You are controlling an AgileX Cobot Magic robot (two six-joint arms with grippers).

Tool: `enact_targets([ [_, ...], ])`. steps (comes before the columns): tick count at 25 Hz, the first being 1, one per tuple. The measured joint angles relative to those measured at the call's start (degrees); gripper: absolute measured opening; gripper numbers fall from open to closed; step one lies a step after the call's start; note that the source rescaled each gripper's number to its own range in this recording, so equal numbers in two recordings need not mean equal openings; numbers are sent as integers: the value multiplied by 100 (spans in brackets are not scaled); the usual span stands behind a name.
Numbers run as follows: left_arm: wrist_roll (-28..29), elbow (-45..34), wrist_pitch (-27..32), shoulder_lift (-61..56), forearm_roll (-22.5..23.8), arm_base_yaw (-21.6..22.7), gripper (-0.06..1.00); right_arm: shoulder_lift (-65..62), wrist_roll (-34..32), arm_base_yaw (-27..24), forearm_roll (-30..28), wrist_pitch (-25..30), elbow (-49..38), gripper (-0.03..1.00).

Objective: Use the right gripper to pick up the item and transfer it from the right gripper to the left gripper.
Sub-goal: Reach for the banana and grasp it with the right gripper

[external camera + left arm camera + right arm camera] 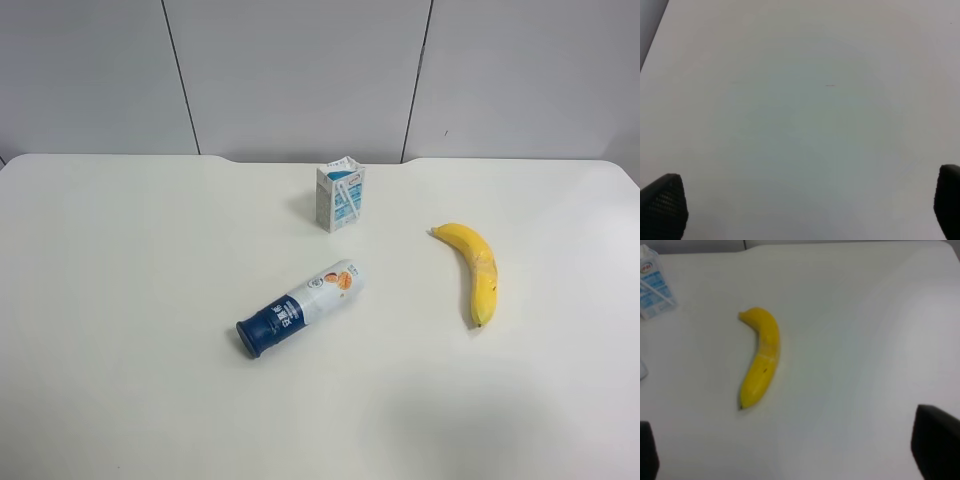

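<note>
A curved yellow banana lies on the white table at the exterior high view's right, dark tip toward the near edge. It also shows in the right wrist view, ahead of my right gripper, which is open and empty, its two black fingertips wide apart and well short of the banana. My left gripper is open and empty over bare table; only its fingertips show. Neither arm shows in the exterior high view.
A white bottle with a dark blue cap lies on its side mid-table. A small blue-and-white drink carton stands behind it, also in the right wrist view. The table's far edge meets a grey panelled wall.
</note>
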State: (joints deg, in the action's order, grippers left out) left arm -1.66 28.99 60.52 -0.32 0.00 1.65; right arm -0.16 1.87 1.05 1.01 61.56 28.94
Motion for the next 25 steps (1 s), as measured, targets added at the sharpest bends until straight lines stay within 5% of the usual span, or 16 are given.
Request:
enact_targets([
  [25, 0, 0, 0, 0, 0, 0, 100, 0, 0, 0, 0, 0, 0, 100],
])
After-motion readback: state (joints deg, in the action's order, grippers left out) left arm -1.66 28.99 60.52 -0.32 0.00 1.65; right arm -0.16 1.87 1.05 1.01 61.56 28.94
